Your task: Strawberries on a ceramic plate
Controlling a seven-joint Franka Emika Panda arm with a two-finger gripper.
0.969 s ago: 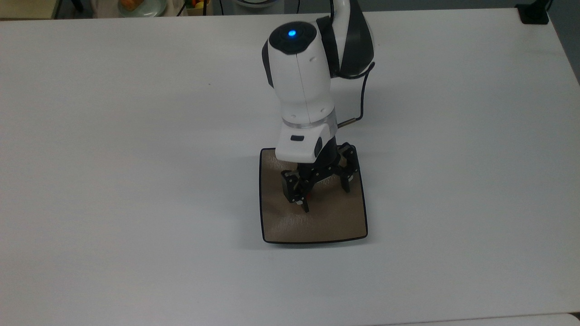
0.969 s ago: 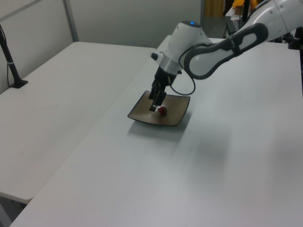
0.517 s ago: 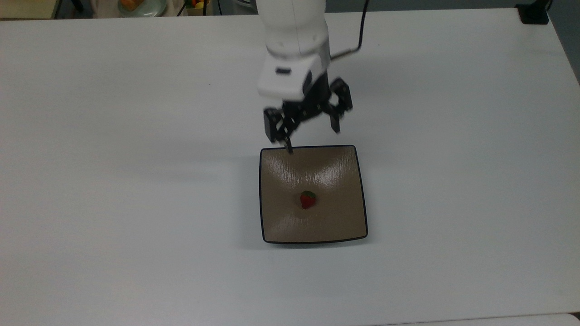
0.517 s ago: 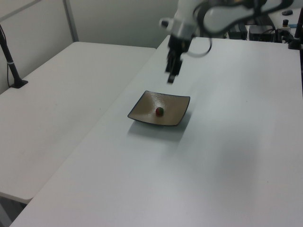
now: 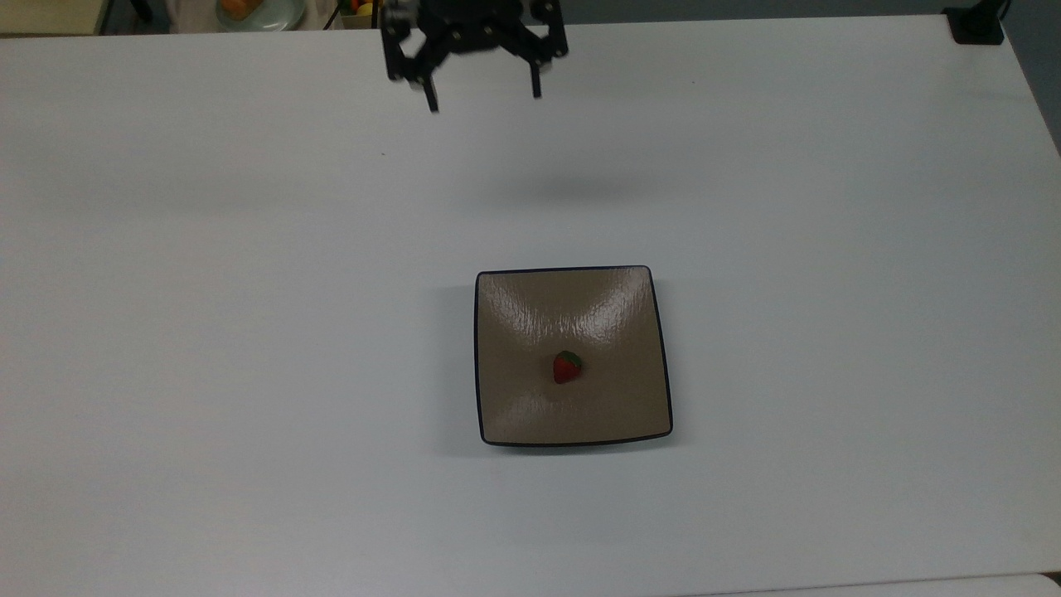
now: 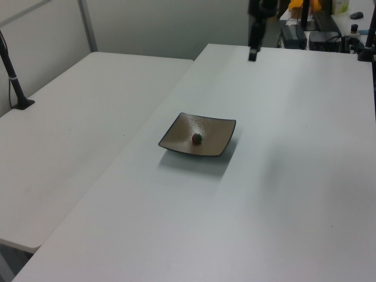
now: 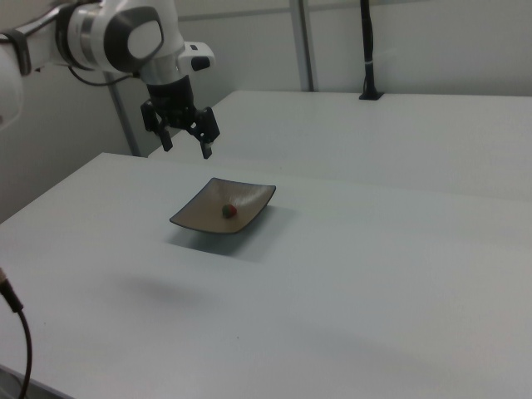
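A small red strawberry [image 5: 567,367] with a green cap lies near the middle of the square tan-brown ceramic plate [image 5: 530,315]. The left view has the strawberry [image 6: 197,138] on the plate [image 6: 217,132], and the right view has the strawberry [image 7: 229,210] on the plate [image 7: 253,199] too. My gripper [image 5: 483,95] hangs open and holds nothing, high above the table and well clear of the plate, at the top view's upper edge. In the right view the gripper [image 7: 188,148] is up and to the left of the plate. In the left view the gripper [image 6: 253,54] is near the top edge.
The plate rests on a wide white table [image 5: 249,332]. A black post base [image 5: 976,25] sits at the top view's far right corner. A second white table [image 6: 76,117] lies beside it, with a black pole [image 6: 14,82] standing on it.
My gripper let go of the strawberry, rose off the plate and drew far back toward the top view's upper edge, open. The strawberry stays on the plate.
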